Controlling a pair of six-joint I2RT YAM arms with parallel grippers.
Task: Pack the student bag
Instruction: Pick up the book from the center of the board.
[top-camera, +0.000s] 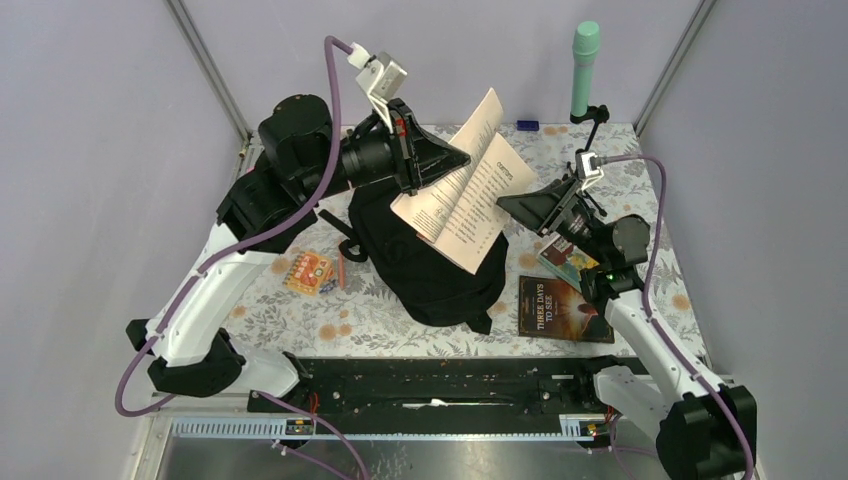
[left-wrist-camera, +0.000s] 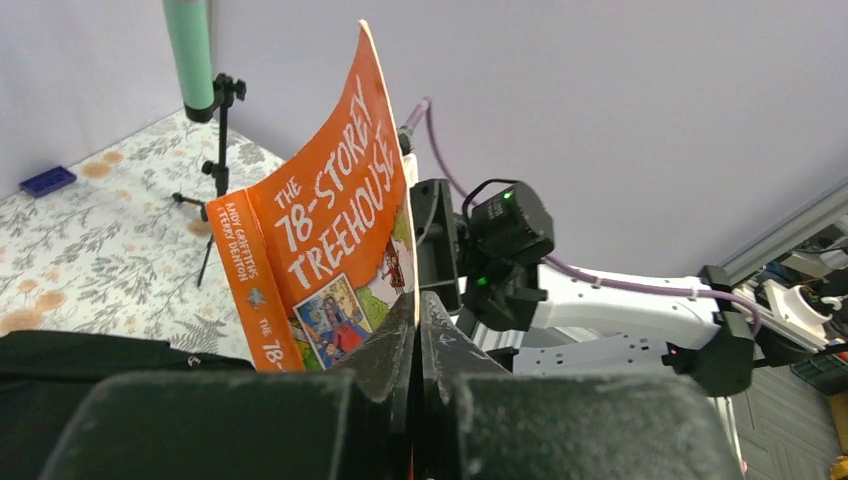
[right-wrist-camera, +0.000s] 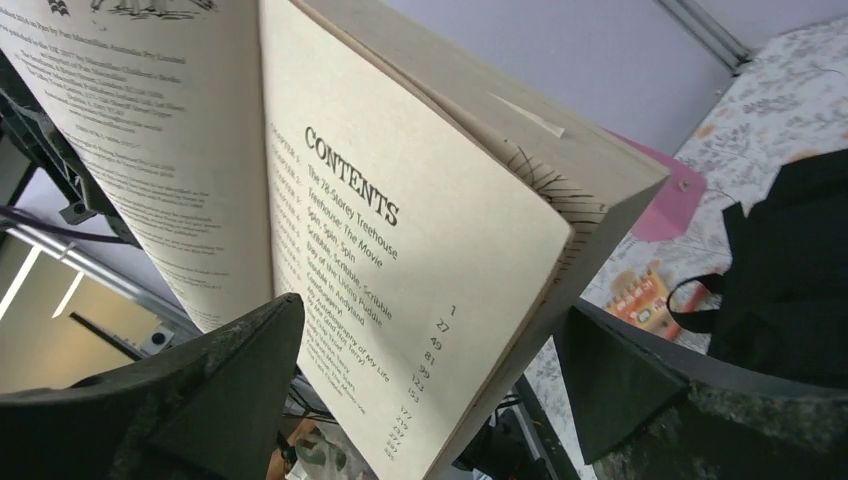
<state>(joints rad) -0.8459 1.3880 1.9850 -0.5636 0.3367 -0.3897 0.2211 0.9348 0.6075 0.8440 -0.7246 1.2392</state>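
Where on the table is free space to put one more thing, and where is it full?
Free: the near table strip bordered by the orange pack, the student bag and the black rail. Crowded: right of the bag, where the Three Days to See book lies, and above the bag, where the left gripper holds the open book.

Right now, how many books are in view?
3. An orange paperback hangs open over the student bag, pinched in the left fingers; a dark book lies flat on the table right of the bag; a colourful one sits partly under the right arm. Others may be hidden.
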